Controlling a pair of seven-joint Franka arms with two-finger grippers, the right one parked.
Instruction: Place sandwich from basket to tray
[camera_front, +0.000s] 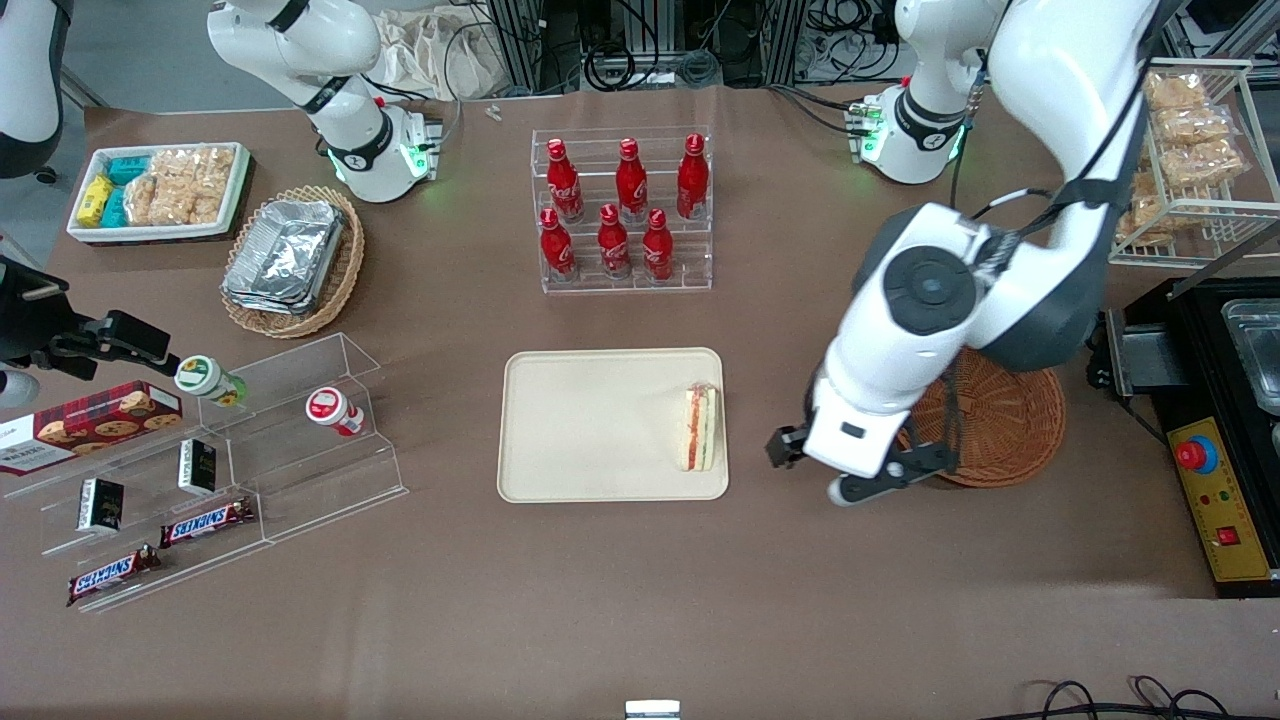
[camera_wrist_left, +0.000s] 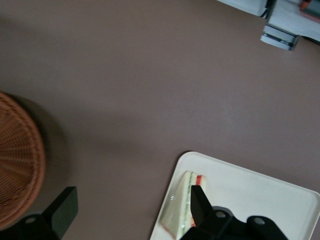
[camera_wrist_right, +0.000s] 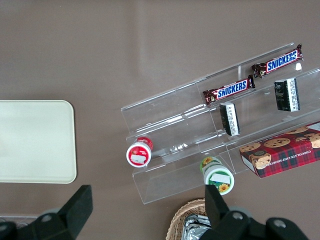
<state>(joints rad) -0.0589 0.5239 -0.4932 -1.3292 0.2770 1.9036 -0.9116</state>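
Spanning the whole scene, the brown bench (camera_front: 640, 620) carries everything, and the cream tray (camera_front: 590, 425) lies at its middle with the reddish-brown basket (camera_front: 1000, 415) well apart from it toward the working arm's end. The claw (camera_front: 855, 465) hangs above bare bench between the two, nearer the basket, its fingers (camera_wrist_left: 199, 200) spread wide and gripping nothing. The sandwich (camera_front: 697, 428) already rests on the tray, close to the rim that faces the basket, so the placing looks done. It stands on one bread edge with its striped filling face turned up toward the front camera; its long axis runs from the bottle rack's side of the tray toward the front camera, and the pale wedge turns a flat bread face toward the tray's middle. It should handle as light and soft, easily crushed, with a clear wrap that may slip; if regripped, a gentle pinch across the two flat bread faces near the thick end would suit best.
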